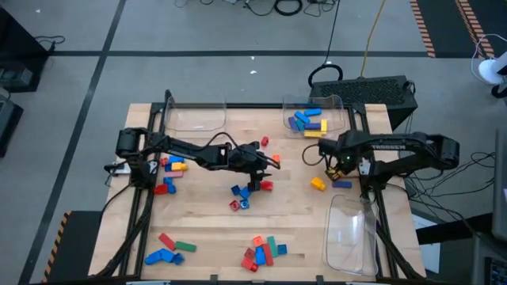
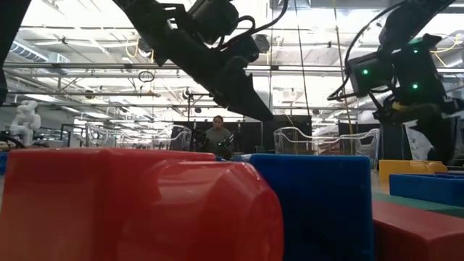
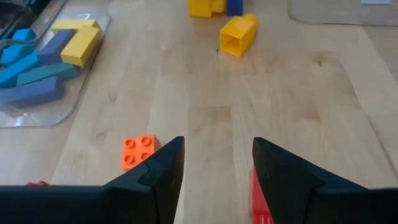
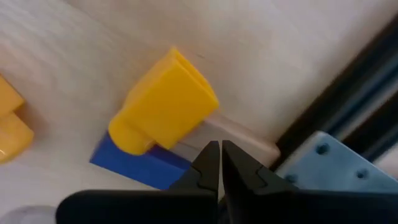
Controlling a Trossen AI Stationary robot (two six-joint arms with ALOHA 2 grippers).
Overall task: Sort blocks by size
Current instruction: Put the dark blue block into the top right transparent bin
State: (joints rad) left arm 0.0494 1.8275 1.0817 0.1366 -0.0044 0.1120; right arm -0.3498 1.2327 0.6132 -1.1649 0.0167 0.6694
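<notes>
The blocks lie scattered on the wooden table. My left gripper hangs open over the middle of the table, with an orange block just outside one finger and a red block under the other. My right gripper points down at the table's right side, shut with nothing between its fingers. Its tips stand just beside a yellow block that leans on a flat blue block. Another yellow block lies close by.
A clear tray at the far right holds blue and yellow blocks. One empty clear tray stands at the far left and another at the near right. More blocks lie at the left and along the near edge. A person sits beyond the table.
</notes>
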